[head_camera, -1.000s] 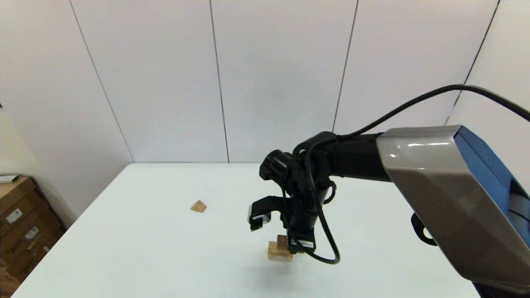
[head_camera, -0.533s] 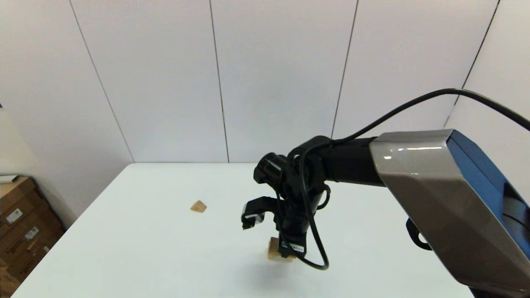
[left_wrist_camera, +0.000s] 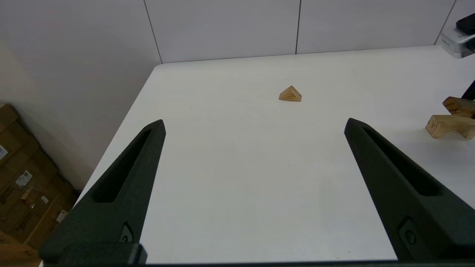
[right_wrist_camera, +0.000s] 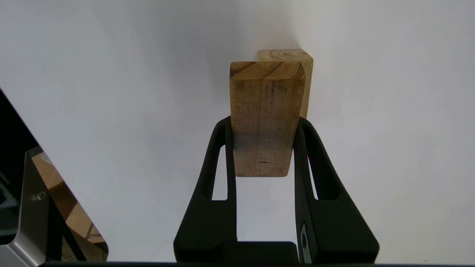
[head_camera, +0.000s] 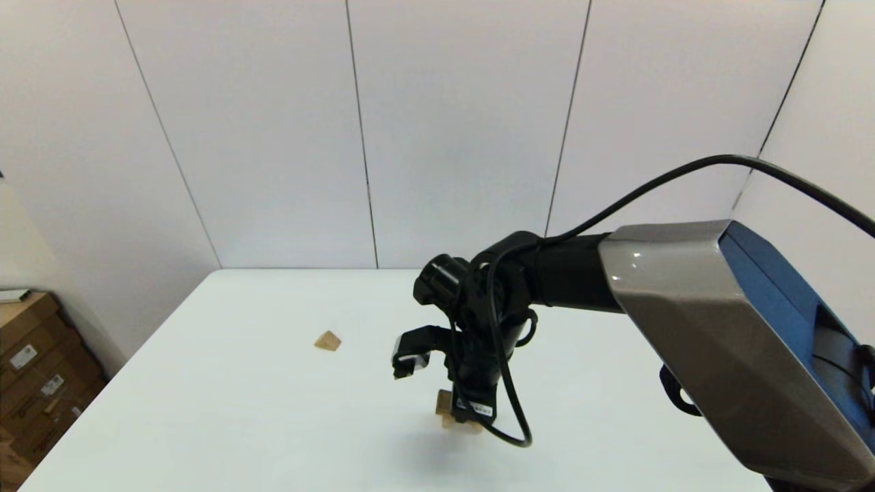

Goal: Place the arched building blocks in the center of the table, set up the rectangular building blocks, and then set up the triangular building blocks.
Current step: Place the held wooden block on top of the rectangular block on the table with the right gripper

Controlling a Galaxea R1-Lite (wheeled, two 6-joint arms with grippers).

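My right gripper (head_camera: 467, 408) points down near the middle of the white table (head_camera: 239, 410), shut on the darker rectangular block (right_wrist_camera: 265, 118). That slab (left_wrist_camera: 458, 106) hangs slightly tilted right over the arched block (left_wrist_camera: 445, 125), close to or touching its top. In the right wrist view only a corner of the arched block (right_wrist_camera: 293, 55) shows behind the slab. The triangular block (head_camera: 328, 340) lies alone on the table's left half, also in the left wrist view (left_wrist_camera: 290, 94). My left gripper (left_wrist_camera: 254, 124) is open and holds nothing, back from the triangle by the near left.
Cardboard boxes (head_camera: 34, 369) are stacked on the floor beyond the table's left edge. White wall panels stand behind the far edge. The right arm's grey and blue forearm (head_camera: 718, 328) reaches across the right side of the table.
The right arm has shifted left and slightly down with the rectangular block, bringing it over the arched block. The triangular block has not moved.
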